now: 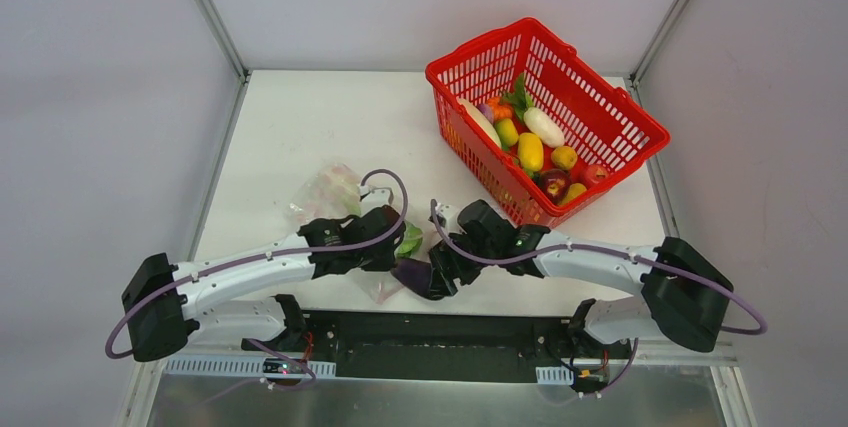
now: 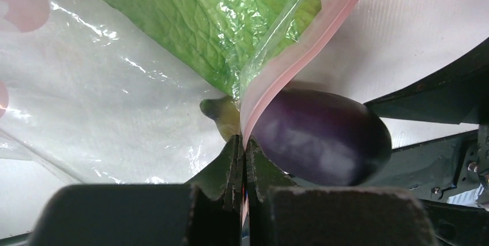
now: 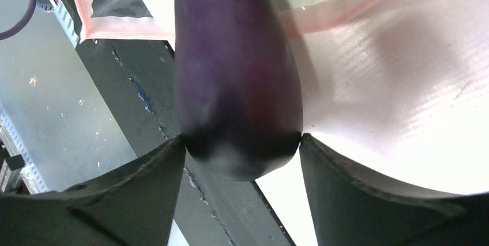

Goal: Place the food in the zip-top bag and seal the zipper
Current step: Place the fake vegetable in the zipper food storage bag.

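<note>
The clear zip-top bag [image 1: 330,192] lies on the white table left of centre, with a green leafy piece [image 2: 190,21] inside it. My left gripper [image 2: 245,142] is shut on the bag's pink zipper strip [image 2: 300,61] at the mouth edge. My right gripper [image 3: 242,142] is closing on a dark purple eggplant [image 3: 236,73] at the bag's mouth near the table's front edge. The eggplant also shows in the left wrist view [image 2: 323,136], right beside the pinched strip. In the top view the two grippers, left [image 1: 385,247] and right [image 1: 440,272], meet at the eggplant [image 1: 415,275].
A red mesh basket [image 1: 590,107] stands at the back right, holding several toy fruits and vegetables: yellow, orange, white, dark red ones. The table's front edge and the dark rail [image 1: 440,332] lie just below the grippers.
</note>
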{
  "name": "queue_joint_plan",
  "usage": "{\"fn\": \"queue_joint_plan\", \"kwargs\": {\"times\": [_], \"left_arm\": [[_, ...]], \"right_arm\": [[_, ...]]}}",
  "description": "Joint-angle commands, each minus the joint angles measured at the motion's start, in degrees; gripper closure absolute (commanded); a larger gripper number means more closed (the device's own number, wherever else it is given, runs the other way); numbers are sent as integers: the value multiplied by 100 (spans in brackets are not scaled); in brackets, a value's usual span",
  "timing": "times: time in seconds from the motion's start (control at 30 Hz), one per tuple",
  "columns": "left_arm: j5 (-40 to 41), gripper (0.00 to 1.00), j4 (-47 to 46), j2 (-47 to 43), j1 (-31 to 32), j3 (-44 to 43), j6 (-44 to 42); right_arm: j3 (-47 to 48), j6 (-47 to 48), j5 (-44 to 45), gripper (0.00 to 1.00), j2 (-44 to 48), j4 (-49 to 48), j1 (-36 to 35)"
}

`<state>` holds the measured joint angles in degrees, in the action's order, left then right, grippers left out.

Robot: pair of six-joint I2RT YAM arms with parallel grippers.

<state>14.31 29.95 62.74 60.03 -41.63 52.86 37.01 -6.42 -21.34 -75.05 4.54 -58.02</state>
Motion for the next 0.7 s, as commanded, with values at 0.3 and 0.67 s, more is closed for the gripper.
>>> {"fn": "queue_joint_plan", "kwargs": {"times": [0.3, 0.67], "left_arm": [[265, 100, 369, 40, 151, -479, -137], [556, 100, 496, -139, 255, -983, 100]], "right_arm": [[80, -567, -451, 58, -252, -1541, -40], [337, -1528, 215, 59, -637, -2794, -79]]}}
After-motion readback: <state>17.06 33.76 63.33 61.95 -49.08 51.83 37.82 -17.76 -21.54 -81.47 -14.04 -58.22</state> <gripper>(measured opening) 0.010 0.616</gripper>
